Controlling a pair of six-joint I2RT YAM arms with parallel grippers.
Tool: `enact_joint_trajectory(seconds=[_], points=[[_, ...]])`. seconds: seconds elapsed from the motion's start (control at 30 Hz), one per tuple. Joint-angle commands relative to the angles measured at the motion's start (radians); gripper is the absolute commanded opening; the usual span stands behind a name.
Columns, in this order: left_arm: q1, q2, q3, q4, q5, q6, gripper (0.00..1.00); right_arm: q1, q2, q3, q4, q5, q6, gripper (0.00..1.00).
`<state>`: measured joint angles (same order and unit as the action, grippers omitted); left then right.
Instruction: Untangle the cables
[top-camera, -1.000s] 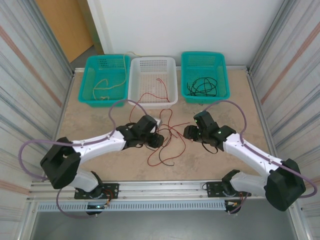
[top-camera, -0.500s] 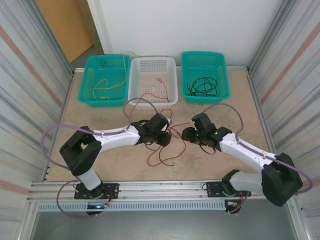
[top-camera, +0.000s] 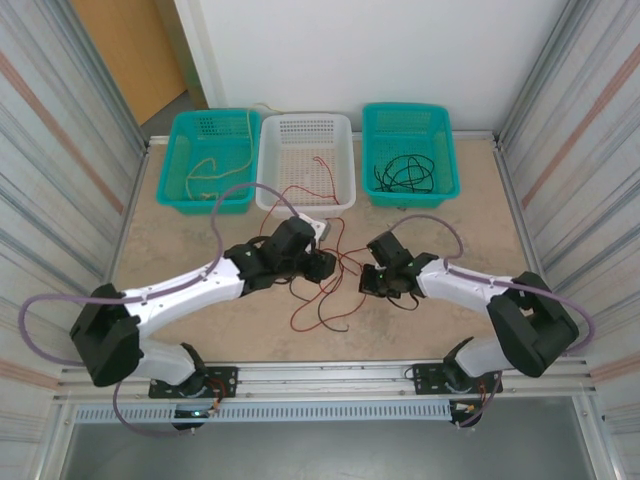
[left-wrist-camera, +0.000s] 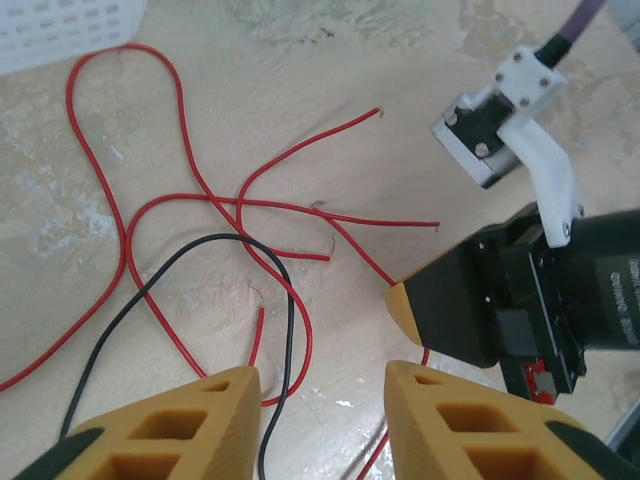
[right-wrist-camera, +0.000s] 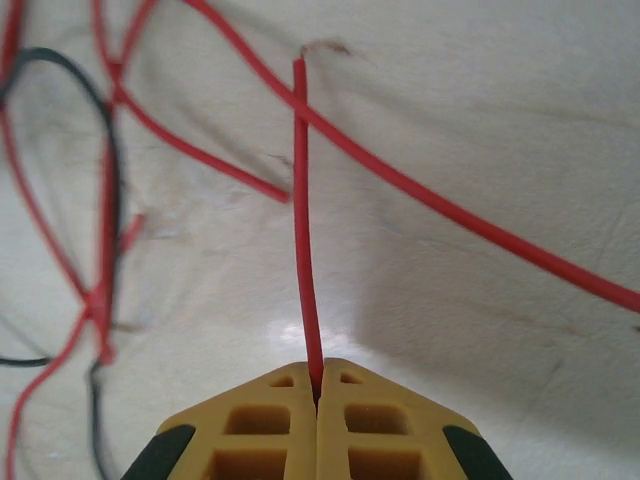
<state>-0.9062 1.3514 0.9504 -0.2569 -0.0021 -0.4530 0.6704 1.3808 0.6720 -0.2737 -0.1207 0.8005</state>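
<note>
Red cables lie tangled on the table between my two grippers, with one strand trailing up into the white basket. In the left wrist view, red loops cross a thin black cable. My left gripper hovers open well above them, and the black cable passes close to its left finger. My right gripper is shut on the end of one red cable, which runs straight out from its fingertips. From above, the left gripper and right gripper face each other closely.
Three baskets line the far edge. The left teal basket holds a yellow-tan cable. The white basket is in the middle. The right teal basket holds black cables. Corrugated walls flank the table.
The right gripper has closed onto the red cable end and shifted slightly left. The left arm has swung about, and its gripper stays over the tangle.
</note>
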Motion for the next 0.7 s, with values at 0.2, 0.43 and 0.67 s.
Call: enact_joint_trajectory(seconds=[0.2,0.43,0.67], points=[[0.000,-0.164,-0.091,0.180,0.160,0.072,0.62,0.076,-0.355,0.294,-0.165,0.012,-0.132,0.00],[0.000,-0.195,-0.064,0.301,0.277,0.102,0.70,0.089,-0.387,0.432,-0.168,0.009,-0.149,0.00],[0.000,-0.182,-0.032,0.313,0.295,0.119,0.54,0.089,-0.421,0.536,-0.114,0.010,-0.164,0.00]])
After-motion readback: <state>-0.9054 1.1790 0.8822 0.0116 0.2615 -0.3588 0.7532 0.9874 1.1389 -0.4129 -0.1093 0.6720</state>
